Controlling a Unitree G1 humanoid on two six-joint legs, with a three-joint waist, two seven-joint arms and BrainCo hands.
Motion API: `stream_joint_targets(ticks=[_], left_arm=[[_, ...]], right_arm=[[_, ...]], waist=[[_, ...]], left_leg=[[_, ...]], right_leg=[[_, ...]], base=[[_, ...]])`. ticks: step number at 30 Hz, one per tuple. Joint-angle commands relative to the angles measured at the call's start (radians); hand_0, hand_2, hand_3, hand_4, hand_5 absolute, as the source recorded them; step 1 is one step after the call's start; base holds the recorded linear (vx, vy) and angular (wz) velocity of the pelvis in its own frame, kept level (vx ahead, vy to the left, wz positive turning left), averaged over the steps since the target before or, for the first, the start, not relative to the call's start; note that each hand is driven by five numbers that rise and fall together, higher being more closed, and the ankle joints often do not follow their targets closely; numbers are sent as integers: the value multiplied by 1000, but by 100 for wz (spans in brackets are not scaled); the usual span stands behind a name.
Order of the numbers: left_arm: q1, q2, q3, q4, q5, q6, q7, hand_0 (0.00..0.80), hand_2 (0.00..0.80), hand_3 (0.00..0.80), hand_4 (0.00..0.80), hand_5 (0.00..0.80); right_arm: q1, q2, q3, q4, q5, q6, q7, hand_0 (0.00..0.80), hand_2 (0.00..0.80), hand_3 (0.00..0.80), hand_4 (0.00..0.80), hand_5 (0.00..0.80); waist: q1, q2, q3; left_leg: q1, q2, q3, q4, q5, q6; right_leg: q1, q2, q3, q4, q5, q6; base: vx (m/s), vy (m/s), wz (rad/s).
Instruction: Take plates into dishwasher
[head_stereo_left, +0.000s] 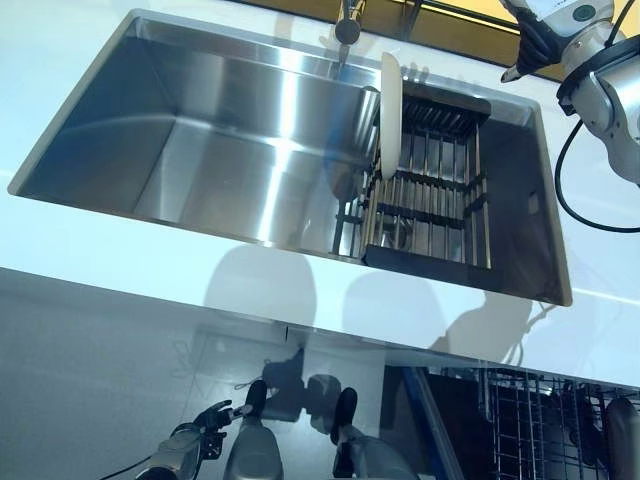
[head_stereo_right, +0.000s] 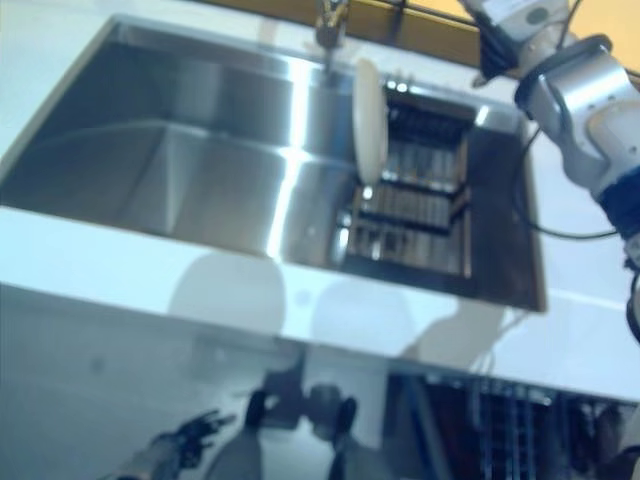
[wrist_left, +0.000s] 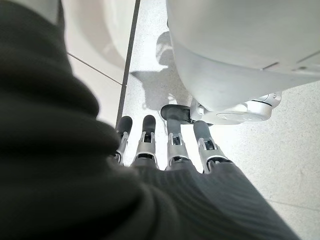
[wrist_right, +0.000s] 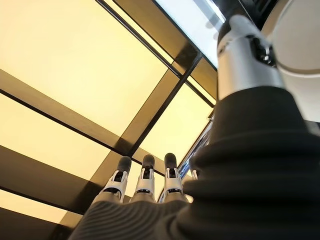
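Stainless steel sink (head_stereo_left: 200, 150) is set into the white tabletop (head_stereo_left: 120, 260), and one white plate (head_stereo_left: 390, 110) stands on edge in the dark drying rack (head_stereo_left: 430, 200) at the sink's right end, just below the faucet (head_stereo_left: 347, 25). The dishwasher basket (head_stereo_left: 540, 420) shows below the sink's right corner, under the tabletop edge. The right robot hand (wrist_right: 145, 182) is raised well beyond the sink's far right corner, fingers straight and holding nothing. The left robot hand (wrist_left: 170, 147) hangs low, far below the sink, also relaxed and empty. The plate is not yet grasped. Risk, in my judgement: its thin upright edge sits close to the faucet and the rack bars, so a reach from above could knock it over or pinch it badly, letting it slip into the sink.
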Motion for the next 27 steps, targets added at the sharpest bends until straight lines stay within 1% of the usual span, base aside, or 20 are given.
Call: stream_joint_targets(ticks=[1,6,12,19,27], left_arm=[[-24,14,-10,0,-23,-21,-1,0,0,0,0,0],[-26,11,-3,1,-18,-17,3,0,0,0,0,0],[-29,4,5,3,-18,-13,5,0,0,0,0,0],[-23,-1,13,1,-20,-15,10,0,0,0,0,0],[-19,-7,21,-5,-28,-21,10,0,0,0,0,0]], right_arm=[[-154,-9,42,-10,-52,0,-20,0,0,0,0,0],[-141,11,25,-62,-96,-4,11,0,0,0,0,0],[-132,34,19,-118,-152,-29,56,0,0,0,0,0],[-116,51,11,-167,-168,-51,100,0,0,0,0,0],[-103,66,6,-195,-190,-54,144,0,0,0,0,0]], waist=[[4,-35,-1],[5,-40,-2],[6,-43,1],[11,-50,-2],[18,-51,7]], left_leg=[[-44,-27,3,-19,19,43],[-42,-25,6,-19,17,43],[-42,-24,9,-19,16,43],[-42,-26,8,-19,13,44],[-49,-26,9,-19,13,44]], right_leg=[[18,-37,25,-1,-1,83],[20,-36,25,-1,-3,83],[21,-35,21,-1,-5,83],[23,-35,19,-1,-7,83],[19,-37,13,-1,-9,82]], base=[[0,0,0],[0,0,0],[0,0,0],[0,0,0],[0,0,0]])
